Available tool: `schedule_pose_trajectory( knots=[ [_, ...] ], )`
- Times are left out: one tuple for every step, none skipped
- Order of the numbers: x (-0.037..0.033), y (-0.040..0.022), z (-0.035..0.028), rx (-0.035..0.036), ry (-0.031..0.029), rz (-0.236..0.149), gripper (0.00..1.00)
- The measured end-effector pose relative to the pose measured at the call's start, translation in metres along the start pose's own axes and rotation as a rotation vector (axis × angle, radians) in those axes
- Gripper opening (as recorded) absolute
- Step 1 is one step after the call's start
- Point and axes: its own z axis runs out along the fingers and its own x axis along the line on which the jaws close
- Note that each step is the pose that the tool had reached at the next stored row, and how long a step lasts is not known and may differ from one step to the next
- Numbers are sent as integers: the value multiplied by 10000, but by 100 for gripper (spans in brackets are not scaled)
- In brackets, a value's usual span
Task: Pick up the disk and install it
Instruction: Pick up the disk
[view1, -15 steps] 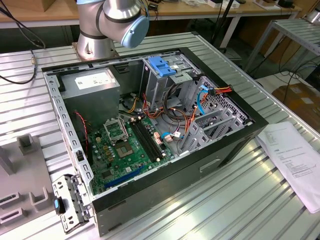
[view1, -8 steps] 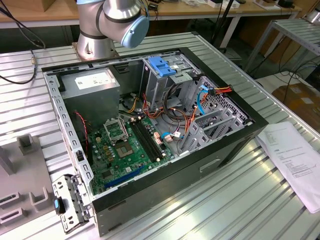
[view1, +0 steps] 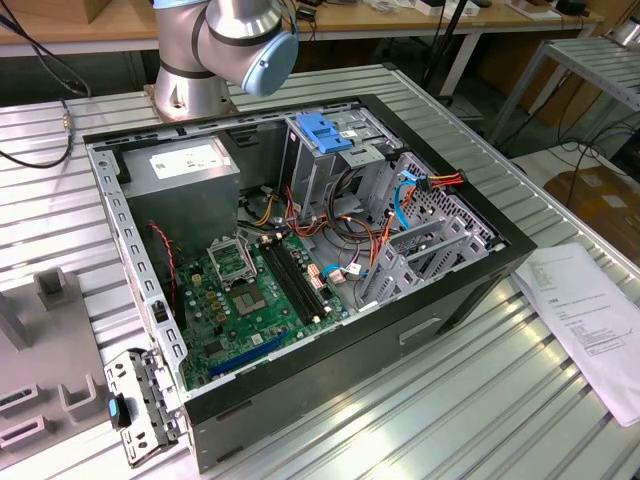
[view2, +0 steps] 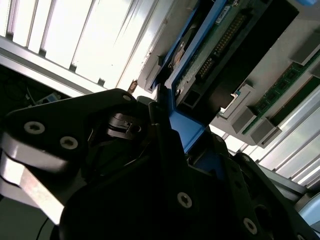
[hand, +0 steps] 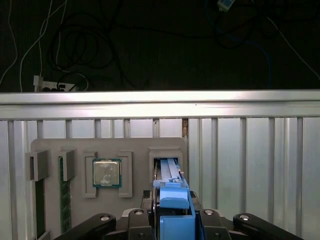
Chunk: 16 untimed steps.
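The disk (hand: 170, 172) stands on edge in a slot of the grey parts tray (hand: 50, 150), with blue rails along its edges. In the second wrist view the disk (view2: 220, 45) shows its green circuit board and dark connector side. In both wrist views my gripper (hand: 173, 200) sits over the near end of the disk, its black fingers (view2: 160, 117) pressed against the blue rail on either side, shut on it. The open computer case (view1: 480, 275) lies on the table in the exterior view, with the drive cage and its blue handle (view1: 325, 130) at the back.
The tray also holds a processor chip (hand: 106, 173) and memory sticks (hand: 62, 200). Beyond the table's metal edge (hand: 160, 97) lie cables on a dark floor. The case holds a grey power supply (view1: 185, 170) and a motherboard (view1: 250, 290). Papers (view1: 590, 310) lie at the exterior view's right.
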Motion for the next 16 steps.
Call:
schedule_pose_trajectory(
  knots=[
    [0, 0, 0, 1, 0, 0, 37],
    [0, 0, -1, 3, -1, 0, 37],
    [0, 0, -3, 5, -2, 0, 37],
    [0, 0, -11, 2, -2, 0, 37],
    [0, 0, -19, 0, -1, 0, 37],
    [1, 0, -26, 1, -1, 0, 37],
    [1, -1, -39, 1, 0, 0, 37],
    [1, -1, -54, 0, 0, 0, 37],
    [1, -1, -62, 0, 0, 0, 37],
    [1, -1, -70, 1, -1, 0, 37],
    [1, -1, -77, 1, -1, 0, 37],
    [1, -1, -84, 0, 0, 0, 37],
    [2, -1, -93, 1, 0, 0, 37],
    [2, -1, -100, 0, 0, 0, 37],
    [2, -1, -111, 1, 0, 0, 37],
    [2, -2, -119, 1, -1, 0, 37]
  ],
)
